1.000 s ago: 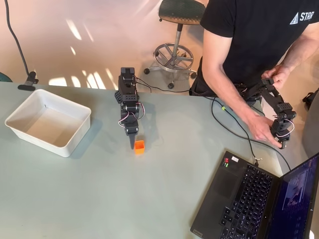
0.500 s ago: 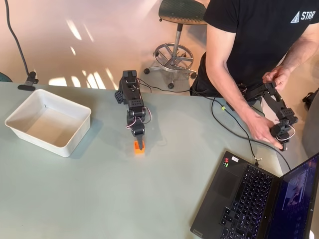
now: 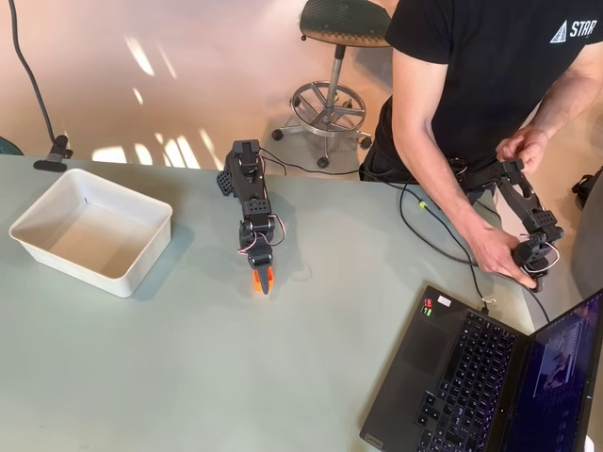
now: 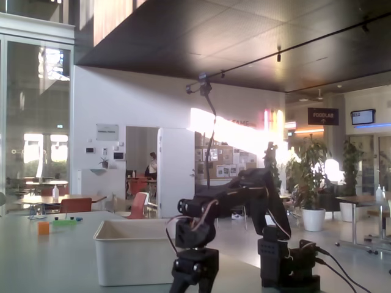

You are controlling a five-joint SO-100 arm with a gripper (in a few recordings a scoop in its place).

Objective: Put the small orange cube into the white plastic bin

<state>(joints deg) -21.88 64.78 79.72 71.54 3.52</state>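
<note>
In the overhead view the small orange cube (image 3: 255, 281) lies on the pale green table, right of the white plastic bin (image 3: 146, 262). The black arm reaches from the table's far edge, and my gripper (image 3: 262, 279) is down on the cube. Orange shows on both sides of the dark fingertip. How the jaws stand cannot be made out. The bin has nothing in it. In the fixed view the gripper (image 4: 194, 285) hangs low in front of the bin (image 4: 131, 259), its fingertips cut off by the lower edge, and the cube is hidden.
An open laptop (image 3: 471, 377) fills the table's near right corner, with a cable (image 3: 433, 235) running to it. A person stands at the far right edge. A stool (image 3: 330, 94) stands behind the table. The fixed view has a small orange block (image 4: 43, 227) on the same table, beyond the bin.
The arm has stretched toward the near edge and swung slightly right. The gripper tip went from just left of and behind the cube to directly over it. The cube stayed put.
</note>
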